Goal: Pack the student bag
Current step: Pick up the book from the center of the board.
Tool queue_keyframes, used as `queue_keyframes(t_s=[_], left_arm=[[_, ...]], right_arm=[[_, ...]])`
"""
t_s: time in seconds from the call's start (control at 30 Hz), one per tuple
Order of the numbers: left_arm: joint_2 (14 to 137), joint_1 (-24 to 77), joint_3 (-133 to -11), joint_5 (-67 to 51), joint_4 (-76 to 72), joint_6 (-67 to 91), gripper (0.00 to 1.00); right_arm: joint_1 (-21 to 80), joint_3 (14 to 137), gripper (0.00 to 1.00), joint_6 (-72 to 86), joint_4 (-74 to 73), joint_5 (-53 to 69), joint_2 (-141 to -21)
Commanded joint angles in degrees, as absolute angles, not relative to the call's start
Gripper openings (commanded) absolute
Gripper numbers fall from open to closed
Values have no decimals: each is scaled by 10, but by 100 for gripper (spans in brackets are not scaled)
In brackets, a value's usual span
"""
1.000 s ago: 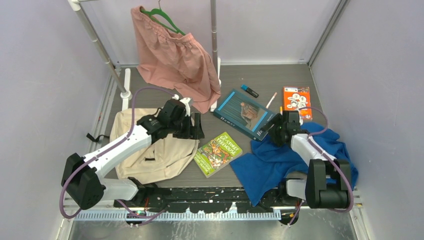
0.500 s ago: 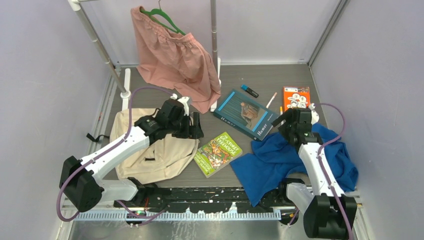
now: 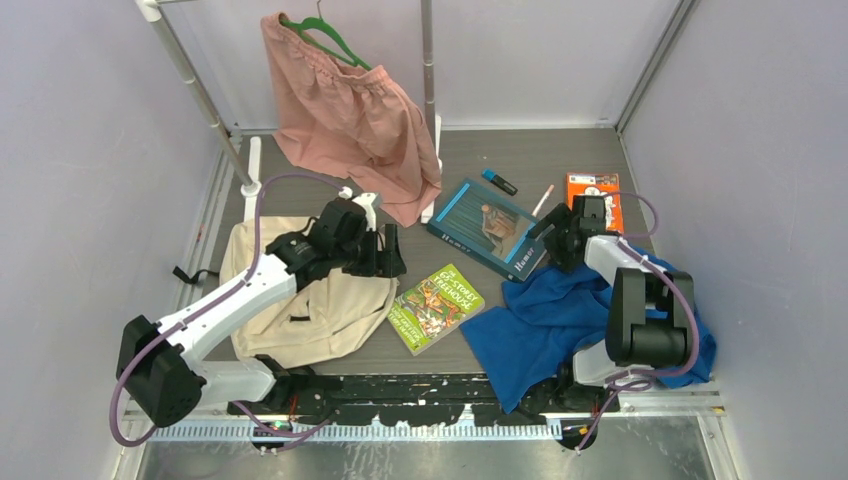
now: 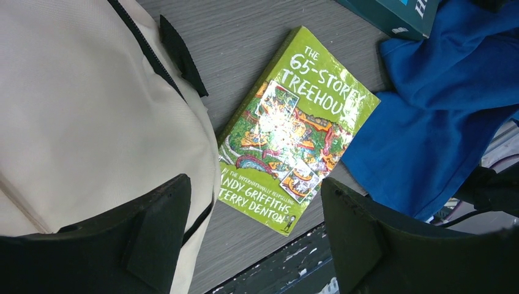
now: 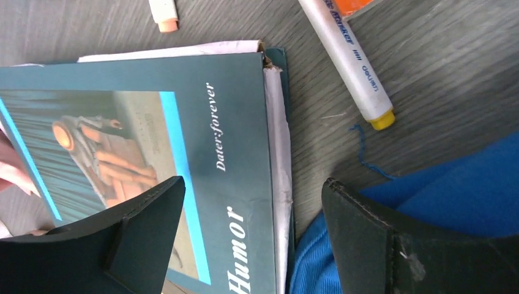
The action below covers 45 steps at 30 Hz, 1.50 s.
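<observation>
1. your left gripper (image 3: pixel 390 252) is open, jaws spread wide and holding nothing. it hangs over the right-hand edge of the student bag (image 3: pixel 300 300), above the gap between that edge and the green paperback (image 3: pixel 435 307).
2. from that gripper the bag lies below and back toward the left arm's base. the paperback lies just beyond, toward the table's middle, with a corner touching or almost touching the bag's edge in the left wrist view.
3. the bag lies flat on the left side of the table. its black zipper (image 4: pixel 141 49) runs slantwise across the left wrist view and looks shut. no open mouth shows, so you cannot tell what it holds. the arm covers its middle from above, so its long axis is hard to call.
4. your right gripper (image 3: pixel 553 240) is open too and empty. it sits low over the near right corner of the teal book (image 3: pixel 490 228), one jaw over the cover and the other off the edge toward the blue cloth (image 3: pixel 570 320).
5. the teal book's long axis runs from far left to near right. the right arm is the nearer one to it; the left arm is nearer the bag and the paperback.
6. my read: nothing is packed yet, and the bag wants opening before either book goes in.
7. the white marker (image 5: pixel 349 61) lies just beside the teal book's corner, so watch it when you close.
</observation>
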State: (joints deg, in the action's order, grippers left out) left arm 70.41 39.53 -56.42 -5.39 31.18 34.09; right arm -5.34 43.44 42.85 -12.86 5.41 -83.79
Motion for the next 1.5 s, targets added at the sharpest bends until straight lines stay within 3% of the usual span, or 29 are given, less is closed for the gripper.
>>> queue_keyframes(t_s=[0.0,0.13,0.3,0.47,0.5,0.93,1.17,1.47], left_arm=[[682,397,-565,-44,307,338,78],[683,397,-564,-44,309,338,78],[681,397,-563,-43,312,339,78],[673,397,-561,-40,313,339,78],[673,397,-562,-40,313,340,78],[669,397,-626,-60,330,314,79],[673,398,-654,-80,337,253,85],[689,394,-628,-104,313,271,90]], right_arm=[[-56,421,87,429,-37,96,-861],[-56,408,76,430,-3,122,-893],[-58,392,43,454,-2,125,-885],[-57,382,4,450,-56,112,-786],[-57,383,1,447,-75,110,-764],[-57,439,1,373,-318,138,-482],[-57,500,1,331,-355,246,-434],[-57,464,1,372,-311,316,-424]])
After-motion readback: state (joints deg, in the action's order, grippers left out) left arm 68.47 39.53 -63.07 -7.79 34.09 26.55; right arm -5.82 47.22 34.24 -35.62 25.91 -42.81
